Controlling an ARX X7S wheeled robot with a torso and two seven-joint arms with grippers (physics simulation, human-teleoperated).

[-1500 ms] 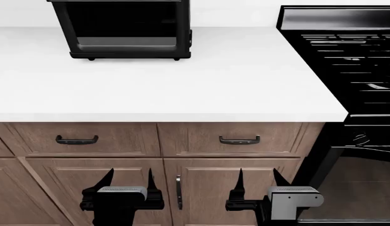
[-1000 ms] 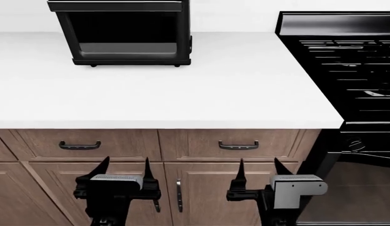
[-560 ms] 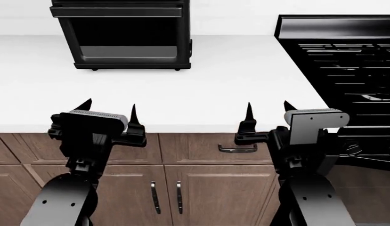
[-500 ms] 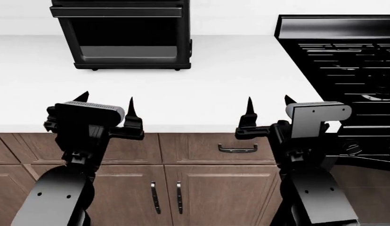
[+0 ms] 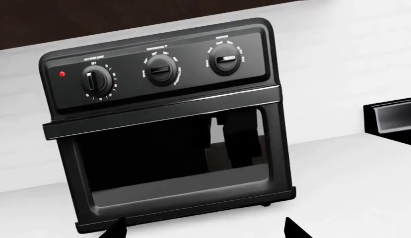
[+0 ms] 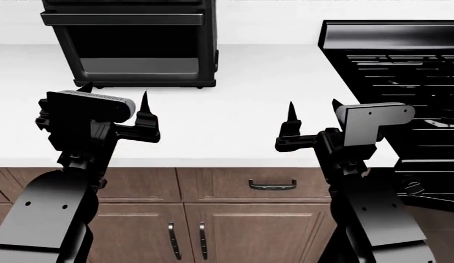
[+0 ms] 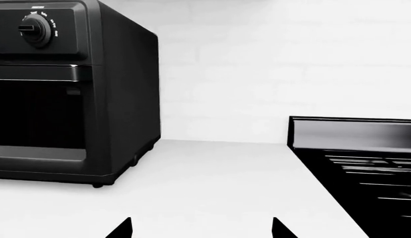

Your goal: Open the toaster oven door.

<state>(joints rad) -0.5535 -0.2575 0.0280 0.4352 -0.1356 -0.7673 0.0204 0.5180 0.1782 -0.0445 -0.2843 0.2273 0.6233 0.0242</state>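
Note:
The black toaster oven stands at the back of the white counter. Its door with dark glass window is closed, and the long black bar handle runs under three knobs. The door also shows in the head view and partly in the right wrist view. My left gripper is open and empty, raised over the counter just in front of the oven; in the left wrist view only its tips show. My right gripper is open and empty over the counter's right part, and its tips show in the right wrist view.
A large black stove with grates adjoins the counter on the right, also in the right wrist view. Brown wooden drawers and cabinet doors lie below the counter's front edge. A white wall rises behind the oven.
Both arms have risen from in front of the cabinet doors to above the counter. The left gripper has moved closer to the oven. The view has shifted up and toward the counter.

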